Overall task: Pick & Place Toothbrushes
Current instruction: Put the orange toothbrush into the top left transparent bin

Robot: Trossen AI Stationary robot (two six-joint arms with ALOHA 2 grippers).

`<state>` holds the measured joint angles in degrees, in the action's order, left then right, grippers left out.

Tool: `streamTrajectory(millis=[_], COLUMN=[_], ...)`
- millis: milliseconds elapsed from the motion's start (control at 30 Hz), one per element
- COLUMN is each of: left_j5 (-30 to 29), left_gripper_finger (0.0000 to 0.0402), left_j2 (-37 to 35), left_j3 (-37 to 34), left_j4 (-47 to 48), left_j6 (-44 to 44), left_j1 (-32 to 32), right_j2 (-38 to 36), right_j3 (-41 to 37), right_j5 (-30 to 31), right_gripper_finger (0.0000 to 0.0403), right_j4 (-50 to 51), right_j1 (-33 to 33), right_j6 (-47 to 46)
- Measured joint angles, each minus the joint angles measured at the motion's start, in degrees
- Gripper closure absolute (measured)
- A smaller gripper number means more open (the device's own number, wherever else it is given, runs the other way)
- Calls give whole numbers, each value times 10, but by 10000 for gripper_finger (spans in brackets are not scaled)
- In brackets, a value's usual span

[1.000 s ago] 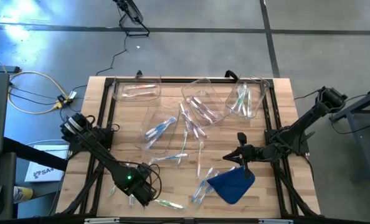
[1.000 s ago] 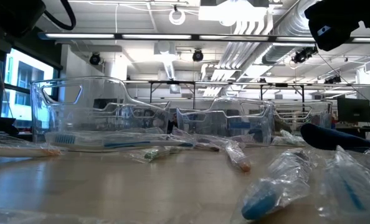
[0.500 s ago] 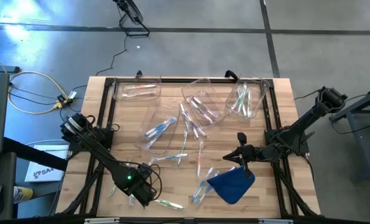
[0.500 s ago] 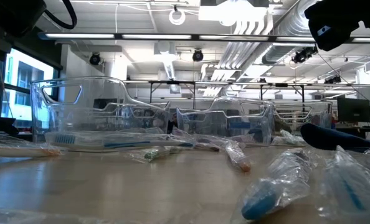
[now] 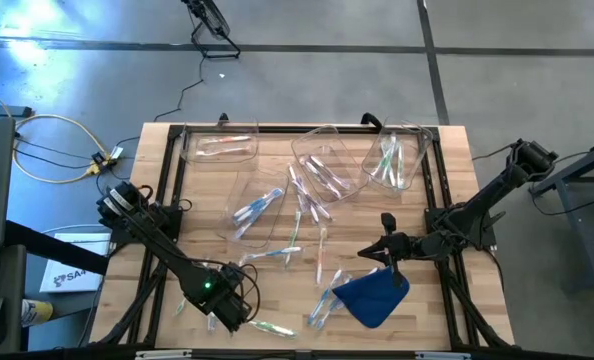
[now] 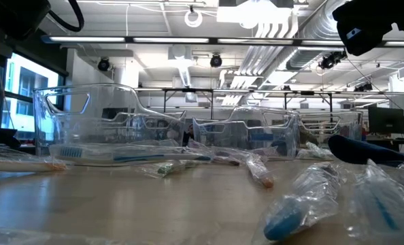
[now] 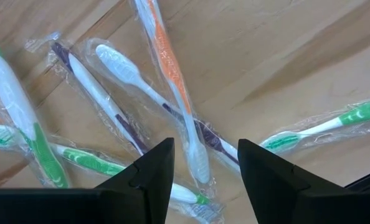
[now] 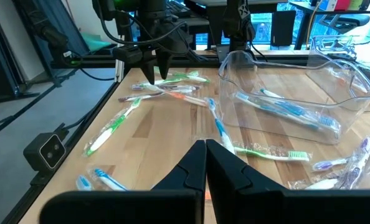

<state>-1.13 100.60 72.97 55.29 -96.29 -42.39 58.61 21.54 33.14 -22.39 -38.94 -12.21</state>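
I see the left tool (image 5: 229, 312) low over the desk (image 5: 207, 225), near the front edge, far to the left of the blue cloth (image 5: 373, 296). Its two fingers (image 7: 151, 168) are apart, and nothing is between them. Right under it lie wrapped toothbrushes (image 7: 172, 87): an orange one, a purple one and some green ones, all flat on the wood. More toothbrushes lie loose between this tool and the blue cloth. Some toothbrushes sit in the clear bins (image 5: 327, 165) behind the cloth, at the back of the desk. The right tool (image 5: 390, 262) hangs high above the blue cloth's back edge. Its fingers (image 8: 194, 165) are pressed together and hold nothing.
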Motion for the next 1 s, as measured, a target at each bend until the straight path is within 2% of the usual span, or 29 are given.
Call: streamTrajectory(millis=[767,1000], left_j5=[1,-14], left_gripper_finger=[231,231], left_j2=[0,0], left_j3=[0,0], left_j4=[-29,-66], left_j6=[1,45], left_j1=[0,0], right_j2=[0,0], right_j3=[0,0], right_j5=[0,0], right_gripper_finger=[399,399], right_j4=[0,19], right_j1=[0,0], right_j6=[0,-7])
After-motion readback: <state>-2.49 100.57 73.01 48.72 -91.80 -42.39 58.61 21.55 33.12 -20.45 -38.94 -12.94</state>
